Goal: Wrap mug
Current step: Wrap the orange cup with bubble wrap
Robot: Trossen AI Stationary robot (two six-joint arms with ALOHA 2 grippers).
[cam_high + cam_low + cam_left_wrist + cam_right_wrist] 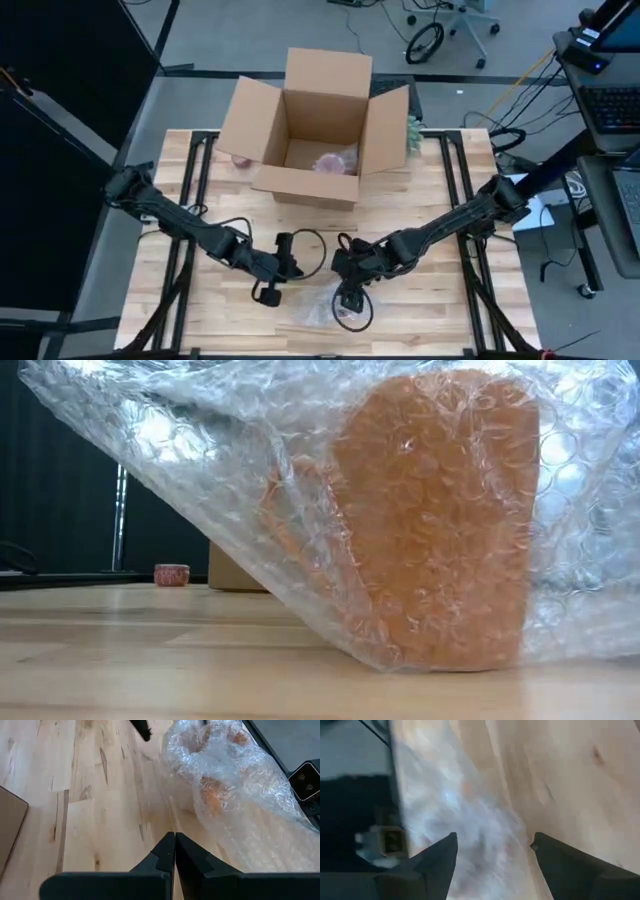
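An orange mug (440, 520) stands on the wooden table, loosely covered by clear bubble wrap (200, 470) that drapes down to the tabletop around it. In the high view the wrapped bundle (325, 305) lies near the table's front edge. My left gripper (175, 854) is shut just left of the bundle (225, 785), with nothing between its fingers. My right gripper (492, 851) is open directly over the wrap (465, 820), one finger on each side of it, coming from the right (347, 298). My right gripper's open fingers (437, 857) straddle the bubble wrap from above, slanting in from the table's right. I cannot tell whether they touch it.
An open cardboard box (315, 135) stands at the table's far middle with a pink bundle (335, 162) inside. A small pink roll (240, 158) lies left of it. Bare wood (180, 300) lies at the left. A small camera block (309, 780) sits by the front edge.
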